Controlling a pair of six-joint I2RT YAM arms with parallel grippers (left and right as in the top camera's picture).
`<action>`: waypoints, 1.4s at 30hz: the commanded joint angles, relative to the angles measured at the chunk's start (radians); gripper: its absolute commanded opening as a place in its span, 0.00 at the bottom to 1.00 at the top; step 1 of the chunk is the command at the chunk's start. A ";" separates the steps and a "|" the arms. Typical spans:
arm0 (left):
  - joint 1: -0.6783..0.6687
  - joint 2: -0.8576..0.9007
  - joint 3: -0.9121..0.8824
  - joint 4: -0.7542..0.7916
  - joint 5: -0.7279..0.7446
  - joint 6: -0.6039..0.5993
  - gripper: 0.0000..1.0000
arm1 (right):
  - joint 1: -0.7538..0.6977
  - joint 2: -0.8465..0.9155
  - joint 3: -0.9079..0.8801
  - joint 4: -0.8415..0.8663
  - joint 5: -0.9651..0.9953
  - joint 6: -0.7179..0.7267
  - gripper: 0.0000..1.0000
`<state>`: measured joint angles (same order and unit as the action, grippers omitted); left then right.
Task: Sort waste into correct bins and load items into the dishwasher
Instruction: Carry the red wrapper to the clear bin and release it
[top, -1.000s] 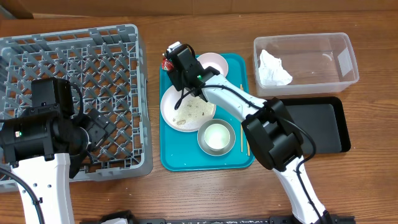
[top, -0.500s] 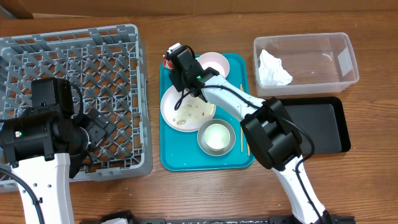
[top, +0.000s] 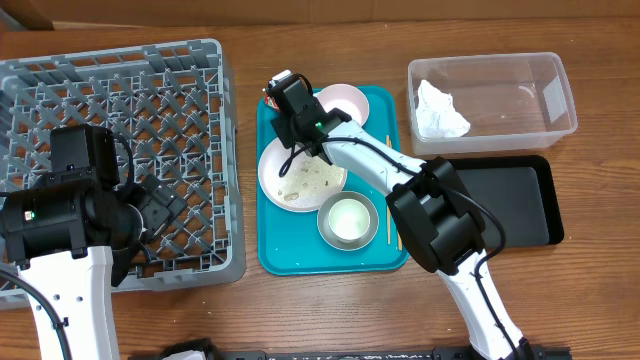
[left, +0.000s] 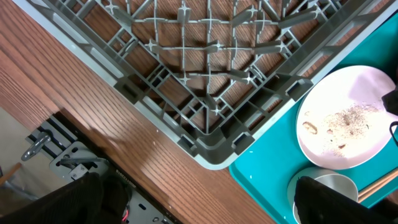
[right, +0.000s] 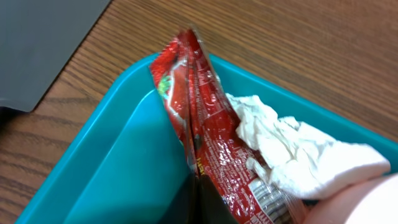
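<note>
My right gripper (right: 196, 202) is shut on the lower edge of a small red wrapper (right: 202, 118), which stands on edge over the far left corner of the teal tray (right: 118, 180). A crumpled white napkin scrap (right: 298, 149) lies against the wrapper, next to the pink bowl's rim (right: 367, 208). From overhead the right gripper (top: 272, 96) sits at that corner beside the pink bowl (top: 345, 100). The plate (top: 300, 178) carries food scraps, and the grey bowl (top: 348, 220) and chopsticks (top: 389, 215) lie near it. My left gripper (left: 199, 205) hangs open and empty by the dish rack (top: 120, 130).
A clear tub (top: 545, 100) at the far right holds a white napkin (top: 440, 112). A black tray (top: 515, 200) lies just in front of it. The left wrist view shows the rack's corner (left: 211, 149), the plate (left: 345, 118) and the table's edge.
The right gripper has nudged very slightly at the tray's far left corner. The left arm and everything else stay where they were.
</note>
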<state>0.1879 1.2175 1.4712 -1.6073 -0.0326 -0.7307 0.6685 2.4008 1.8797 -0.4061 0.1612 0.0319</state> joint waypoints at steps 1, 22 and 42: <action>0.006 -0.008 -0.004 0.000 0.007 -0.010 1.00 | 0.002 -0.067 0.065 -0.019 0.006 0.103 0.04; 0.006 -0.008 -0.004 0.000 0.007 -0.010 1.00 | -0.221 -0.399 0.093 -0.356 -0.024 0.429 0.04; 0.006 -0.008 -0.004 0.000 0.007 -0.010 1.00 | -0.670 -0.396 -0.014 -0.590 -0.130 0.859 0.65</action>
<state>0.1879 1.2175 1.4712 -1.6077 -0.0326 -0.7307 -0.0139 2.0151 1.8862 -1.0199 0.0540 0.8684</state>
